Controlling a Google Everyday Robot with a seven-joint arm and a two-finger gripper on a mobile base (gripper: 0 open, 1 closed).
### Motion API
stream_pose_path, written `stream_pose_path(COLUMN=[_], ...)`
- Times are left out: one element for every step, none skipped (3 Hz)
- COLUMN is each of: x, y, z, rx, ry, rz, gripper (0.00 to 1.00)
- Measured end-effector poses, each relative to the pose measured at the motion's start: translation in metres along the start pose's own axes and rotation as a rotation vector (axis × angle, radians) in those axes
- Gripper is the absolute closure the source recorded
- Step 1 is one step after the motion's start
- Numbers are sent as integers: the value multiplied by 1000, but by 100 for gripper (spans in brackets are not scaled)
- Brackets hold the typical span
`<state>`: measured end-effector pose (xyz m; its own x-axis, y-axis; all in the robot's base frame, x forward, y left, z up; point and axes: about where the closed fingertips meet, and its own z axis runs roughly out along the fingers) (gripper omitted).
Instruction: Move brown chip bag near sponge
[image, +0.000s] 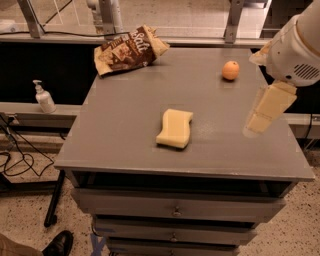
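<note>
The brown chip bag (129, 50) lies crinkled at the table's far left corner, with white "Salt" lettering facing up. The pale yellow sponge (175, 128) lies flat near the middle of the grey table (120, 125), toward the front. My gripper (265, 109) hangs over the table's right side, to the right of the sponge and far from the bag. It holds nothing that I can see. The white arm housing (295, 47) sits above it.
A small round orange fruit (230, 70) sits at the table's far right, close behind my gripper. A soap dispenser (44, 97) stands on a ledge to the left. Drawers (175, 212) are below the tabletop. A shoe (57, 245) shows at the bottom left.
</note>
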<state>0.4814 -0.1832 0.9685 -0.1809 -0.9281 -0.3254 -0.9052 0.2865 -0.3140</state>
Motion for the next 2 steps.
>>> stream_pose_path(x=[-33,-75], y=[-33,-60], z=[23,42], rx=[64,95], ry=[-108,-237], rz=[0,5], gripper=[0,0])
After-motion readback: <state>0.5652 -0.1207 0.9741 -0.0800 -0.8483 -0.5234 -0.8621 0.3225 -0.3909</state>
